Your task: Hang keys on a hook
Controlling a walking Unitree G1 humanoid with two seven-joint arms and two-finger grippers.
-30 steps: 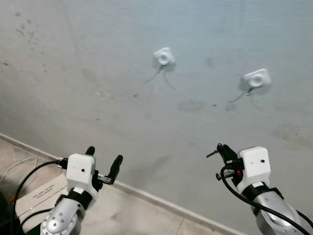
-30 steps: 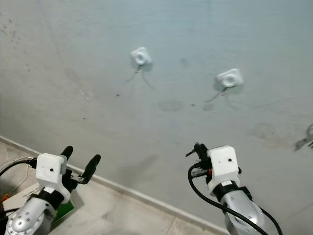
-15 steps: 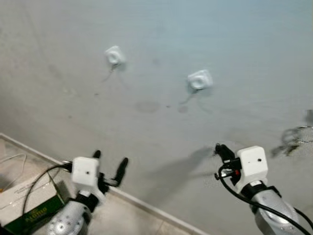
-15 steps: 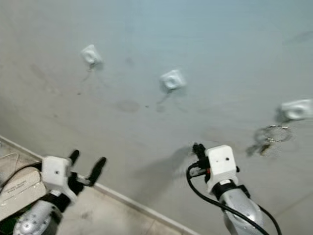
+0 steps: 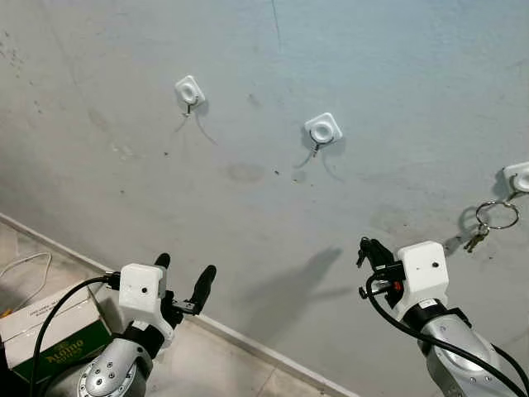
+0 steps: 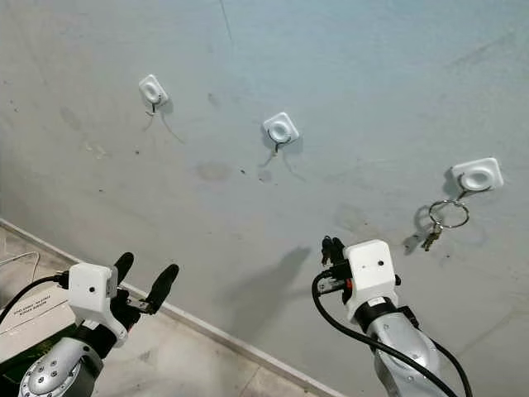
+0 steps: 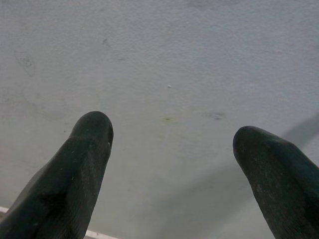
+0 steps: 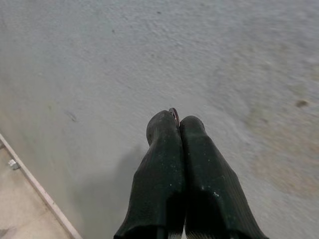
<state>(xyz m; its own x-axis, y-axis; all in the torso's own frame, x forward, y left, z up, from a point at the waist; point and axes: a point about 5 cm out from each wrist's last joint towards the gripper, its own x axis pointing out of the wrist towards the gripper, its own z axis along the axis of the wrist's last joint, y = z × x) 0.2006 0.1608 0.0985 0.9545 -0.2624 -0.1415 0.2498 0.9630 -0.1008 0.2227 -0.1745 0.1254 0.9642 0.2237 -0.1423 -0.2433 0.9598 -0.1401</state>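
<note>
Three white hooks sit on the grey wall: a left hook (image 5: 189, 88), a middle hook (image 5: 322, 129) and a right hook (image 6: 477, 174). From the right hook hangs a metal ring (image 6: 447, 213) with small keys (image 6: 430, 238). My right gripper (image 5: 368, 246) is low before the wall, below and left of the keys, well apart from them. It is shut, and in the right wrist view a thin rust-coloured metal edge (image 8: 173, 110) peeks out between its fingertips. My left gripper (image 5: 183, 269) stands open near the wall's foot, holding nothing.
A white baseboard (image 5: 248, 337) runs along the foot of the wall above a tiled floor. A green and white box (image 5: 50, 331) lies on the floor at the lower left, with a white cable (image 5: 29, 273) beside it.
The camera has swung to the right, so the hooks shifted left and the right hook with its keys came into view. Both grippers keep the same pose.
</note>
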